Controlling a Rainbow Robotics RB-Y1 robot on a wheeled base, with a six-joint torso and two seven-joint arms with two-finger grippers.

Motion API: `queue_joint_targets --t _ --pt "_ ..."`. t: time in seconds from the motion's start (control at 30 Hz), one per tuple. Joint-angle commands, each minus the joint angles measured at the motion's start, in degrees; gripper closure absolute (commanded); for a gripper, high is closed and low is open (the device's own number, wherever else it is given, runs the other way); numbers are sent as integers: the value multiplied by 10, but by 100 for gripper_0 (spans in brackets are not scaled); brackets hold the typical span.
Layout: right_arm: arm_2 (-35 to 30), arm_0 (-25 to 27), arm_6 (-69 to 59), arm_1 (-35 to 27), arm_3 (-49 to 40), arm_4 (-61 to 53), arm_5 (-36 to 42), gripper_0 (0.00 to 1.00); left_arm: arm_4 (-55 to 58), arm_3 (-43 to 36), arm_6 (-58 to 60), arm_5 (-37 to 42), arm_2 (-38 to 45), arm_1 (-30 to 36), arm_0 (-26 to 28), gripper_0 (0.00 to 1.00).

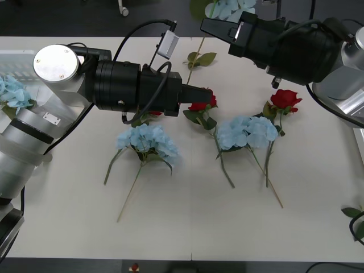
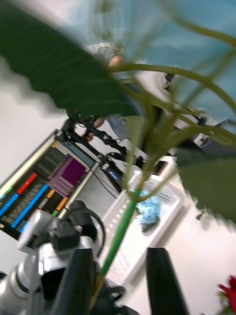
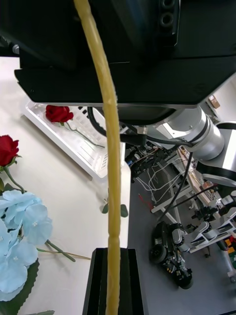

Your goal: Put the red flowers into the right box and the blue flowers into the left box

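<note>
My left gripper (image 3: 116, 253) sat over mid-table, its 2 fingers pressed together on the yellowish lower end of a blue flower's stem (image 3: 105, 98). Beyond it, my right gripper (image 2: 120, 256) hung over the far edge with its fingers apart. The green upper stem ran between them, leaning against 1 finger, so I judged the grip lay with the left.

The blue flower (image 1: 230, 8) hung in the air. Its long axis ran from the left gripper away from me, with the bloom at the far end, past the right gripper.

This looked like a handover. Next, the right gripper needed to back off without snagging leaves. Then the left would swing the flower over to the left box (image 1: 17, 57).
</note>
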Motion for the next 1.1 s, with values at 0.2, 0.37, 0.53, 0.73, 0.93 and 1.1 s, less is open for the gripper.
queue_joint_targets --t 0.2,0.37,0.53,0.73,0.93,1.1 --pt "-6 -27 12 -37 -12 17 1 4 8 -20 16 3 27 12 -4 100" --pt "-8 -27 20 -44 -12 16 -1 0 -4 -25 17 40 66 33 8 100" --pt "-8 -28 23 -56 -12 11 9 0 -50 -47 25 105 144 52 25 100" --pt "-2 -32 -46 -94 -12 13 46 0 -90 -49 37 203 256 73 47 100" --pt "2 -49 -244 -153 -12 115 99 0 -178 -49 46 322 394 90 61 100" --pt "2 -69 -440 -184 -12 259 183 0 -264 -49 47 391 477 131 74 100"
